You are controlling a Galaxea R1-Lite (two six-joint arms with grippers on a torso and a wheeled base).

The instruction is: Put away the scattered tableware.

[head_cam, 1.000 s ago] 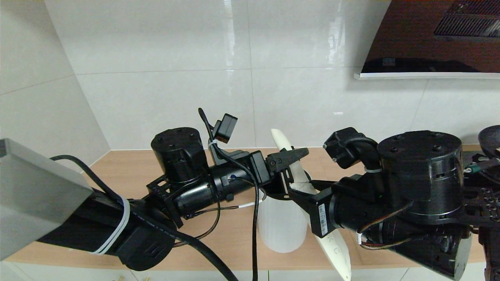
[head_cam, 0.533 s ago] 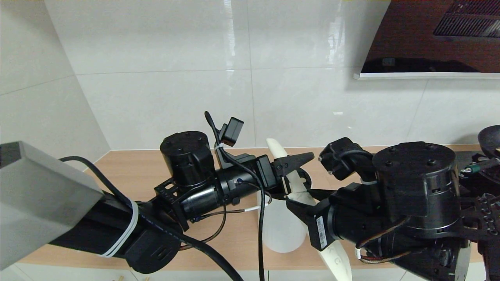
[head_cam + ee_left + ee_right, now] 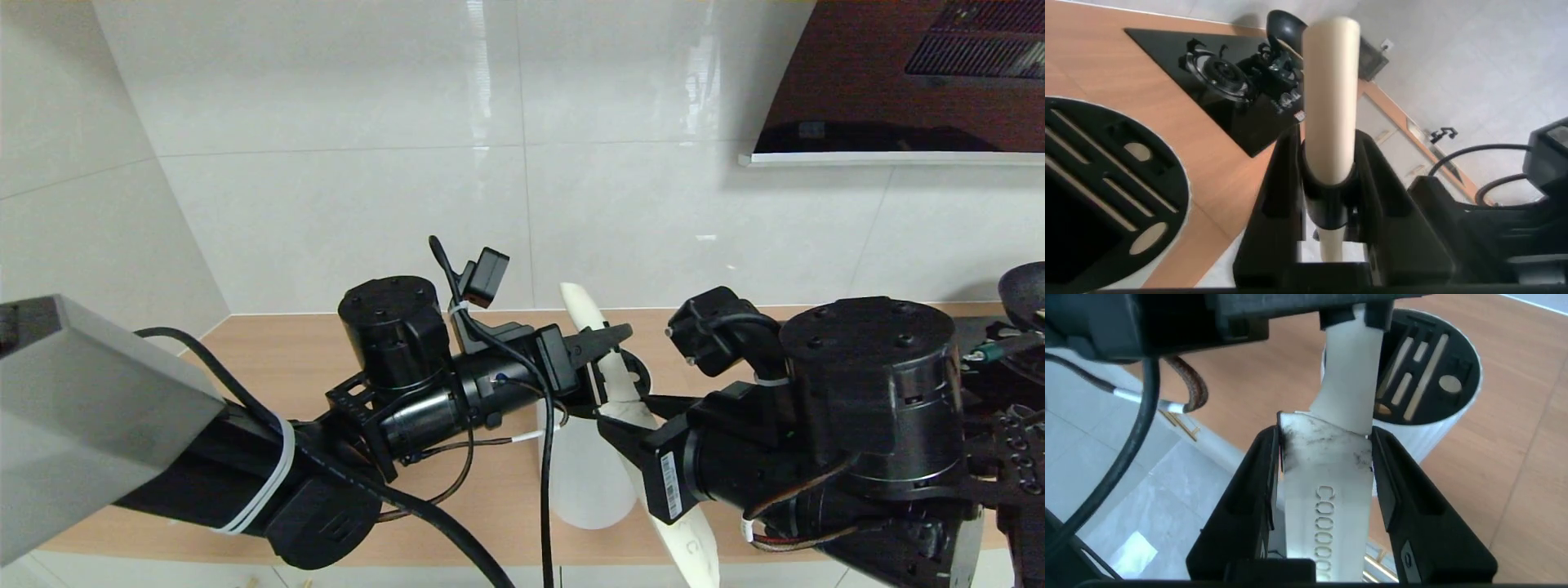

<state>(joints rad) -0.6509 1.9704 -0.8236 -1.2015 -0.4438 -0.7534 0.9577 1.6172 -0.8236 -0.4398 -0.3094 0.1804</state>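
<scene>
Your left pincer [image 3: 608, 363] pinches the cream utensil [image 3: 581, 309] by its round handle. Your right pincer [image 3: 633, 412] clamps its flat blade above the slotted holder [image 3: 588, 482] on the surface [image 3: 269, 359]. It likely handles light, stiff and slick, so hold the handle.

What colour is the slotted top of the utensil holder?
The slotted top is black, on a white body; the right wrist view shows it best.

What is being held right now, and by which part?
A white utensil, held by both arms: the left gripper is shut on its round handle, and the right gripper is shut on its flat blade.
</scene>
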